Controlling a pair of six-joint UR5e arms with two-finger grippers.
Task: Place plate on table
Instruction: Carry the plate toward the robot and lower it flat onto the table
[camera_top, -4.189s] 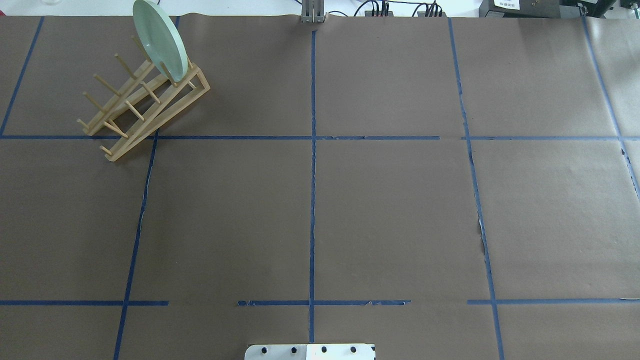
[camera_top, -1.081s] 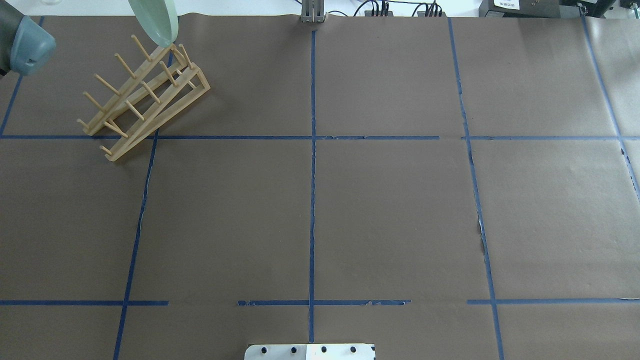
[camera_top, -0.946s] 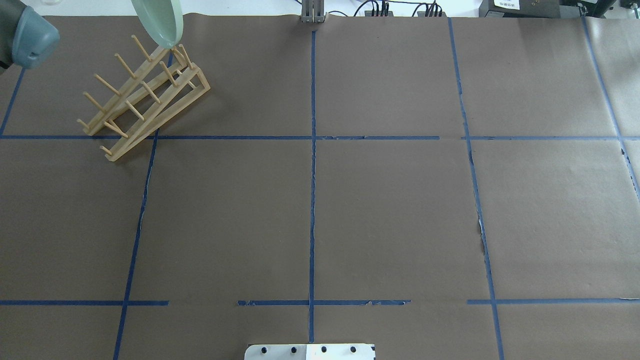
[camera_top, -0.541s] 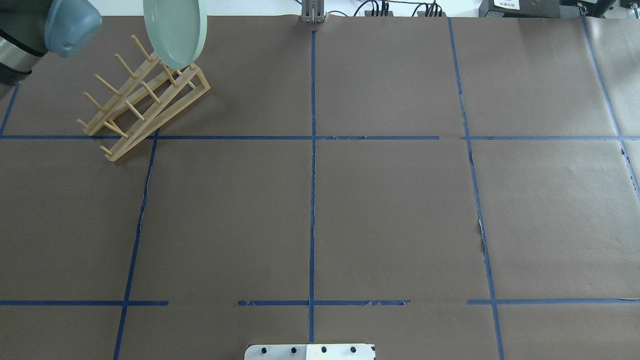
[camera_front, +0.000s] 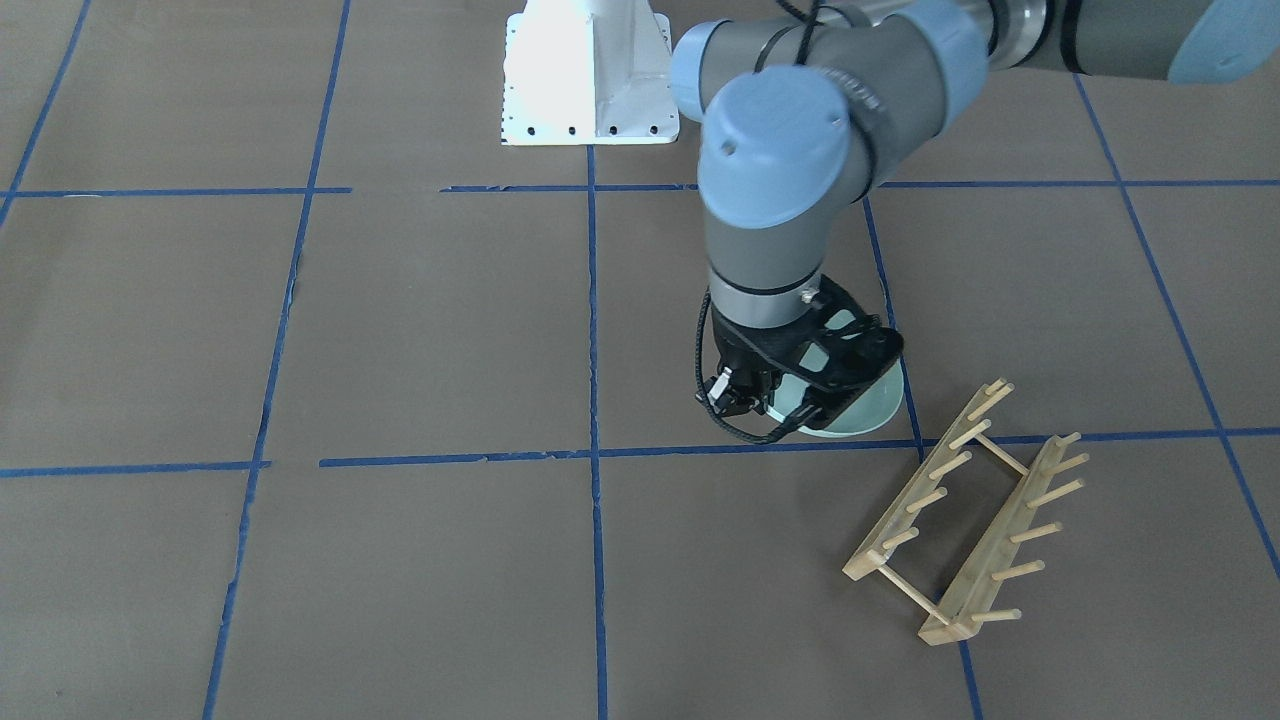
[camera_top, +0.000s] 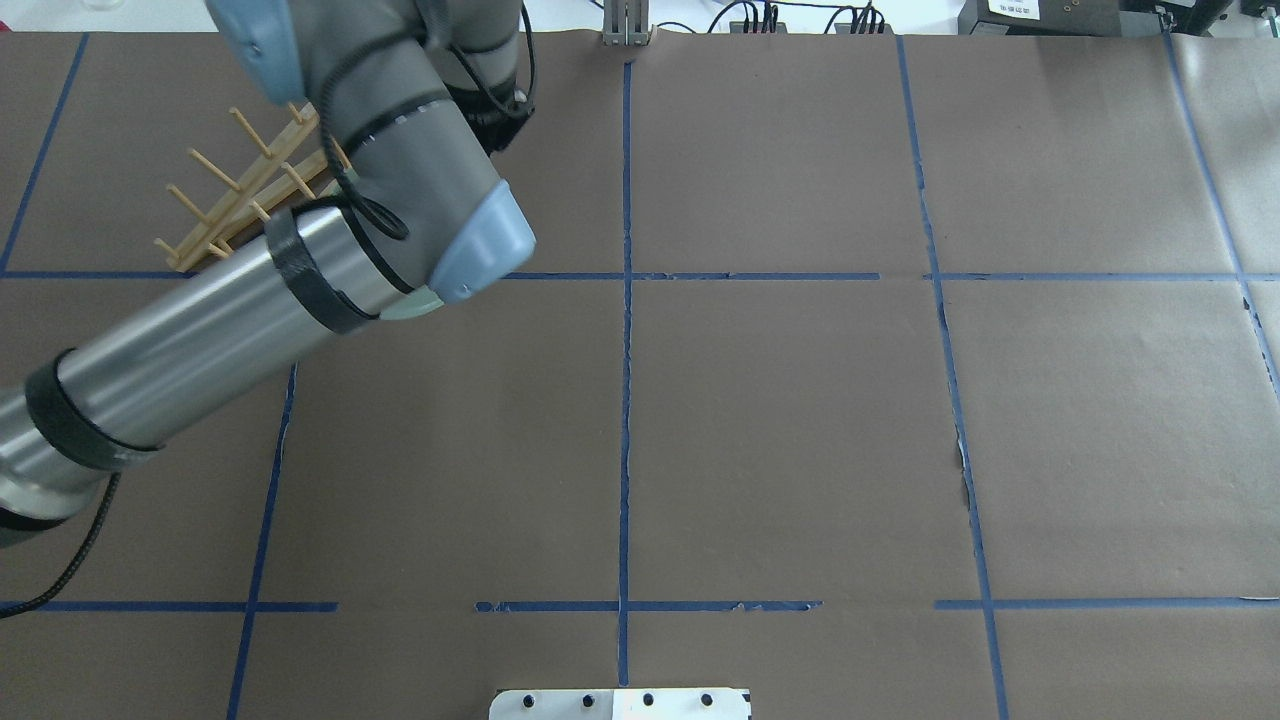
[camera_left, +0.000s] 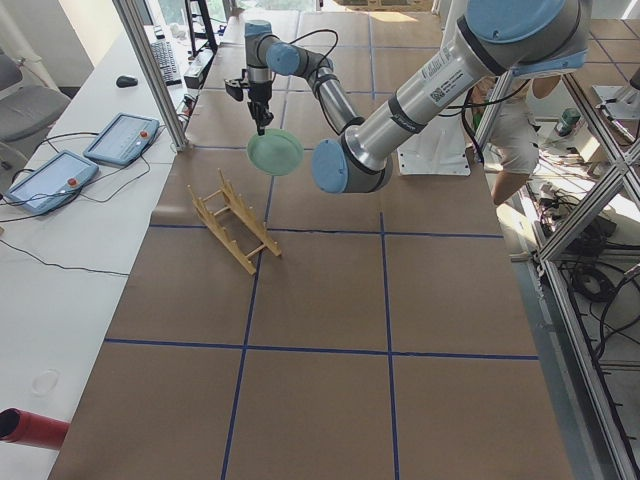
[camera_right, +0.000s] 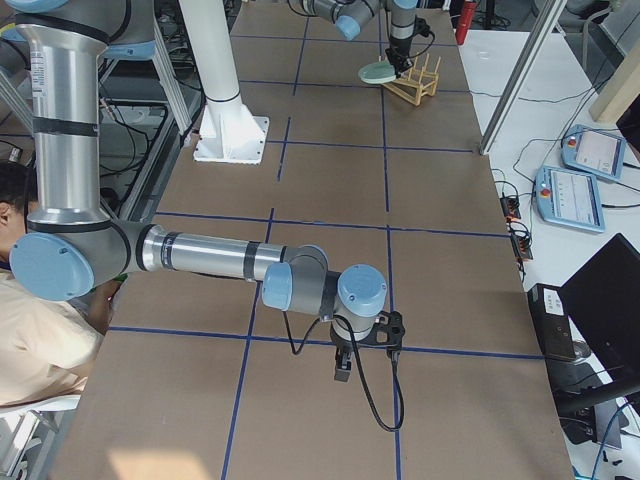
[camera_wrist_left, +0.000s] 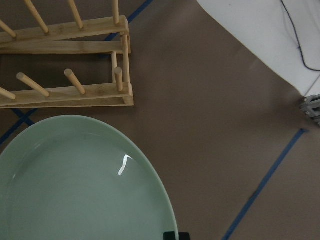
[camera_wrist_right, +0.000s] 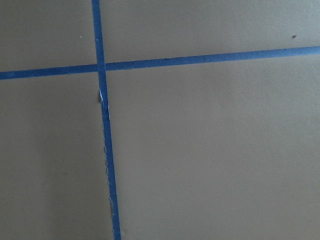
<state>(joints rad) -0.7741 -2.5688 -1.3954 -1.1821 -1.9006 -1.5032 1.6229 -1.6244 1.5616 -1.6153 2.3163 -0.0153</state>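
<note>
The pale mint-green plate (camera_front: 862, 410) hangs nearly flat a little above the brown paper table (camera_front: 400, 330), next to the wooden peg rack (camera_front: 960, 510). My left gripper (camera_front: 797, 395) is shut on its rim. The plate fills the lower left of the left wrist view (camera_wrist_left: 85, 185), with the rack (camera_wrist_left: 65, 92) just beyond it. It also shows in the exterior left view (camera_left: 275, 153). In the overhead view my left arm (camera_top: 300, 290) hides the plate. My right gripper (camera_right: 365, 345) hovers low over bare table far from the plate; it is open.
The rack (camera_top: 215, 205) stands at the far left of the table with nothing in it. The white robot base (camera_front: 590, 70) sits at the table's near edge. Blue tape lines (camera_top: 625, 400) cross the paper. Cables and boxes (camera_top: 800, 18) lie beyond the far edge.
The plate has come up out of the rack and moved right, away from it, turning from upright to nearly flat. My left arm has swung in over the rack's end.
</note>
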